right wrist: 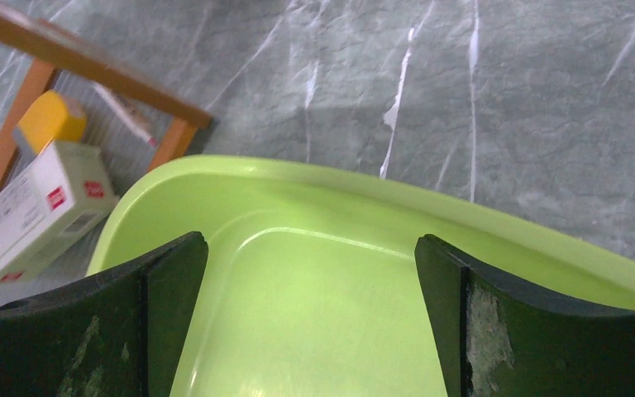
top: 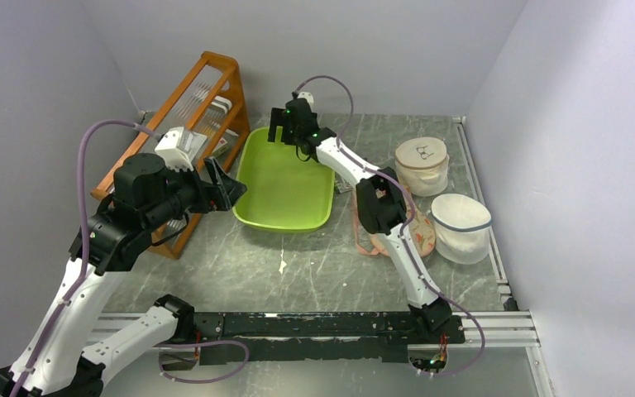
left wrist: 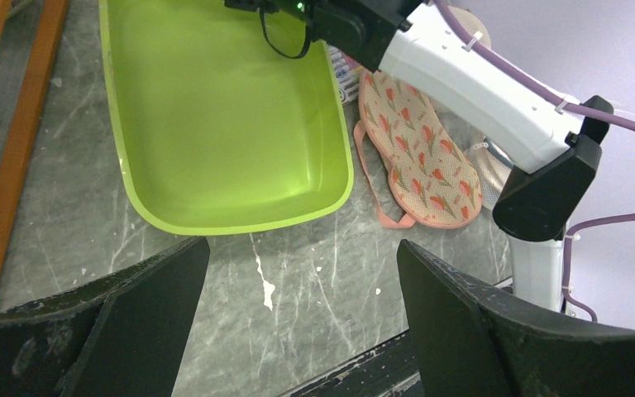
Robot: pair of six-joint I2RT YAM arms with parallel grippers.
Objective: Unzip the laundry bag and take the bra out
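1 laundry bag [left wrist: 420,157] lies flat on the table [top: 240,265], just right of the 1 green tray [top: 281,194]; whether its zip is shut is hard to tell. 2 white tubs [top: 422,165] stand further right. The left gripper [left wrist: 299,248] and right gripper [right wrist: 310,248] are both spread wide, holding nothing, and the right hangs over the tray's far end.

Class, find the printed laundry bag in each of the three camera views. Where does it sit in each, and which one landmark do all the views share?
Top external: the laundry bag lies right of centre, partly hidden behind the right arm.
Left wrist: the laundry bag is at upper right, beside the right edge of the green tray.
Right wrist: not in it.
Shared landmark: the green tray, centre in the top view, filling the lower part of the right wrist view.
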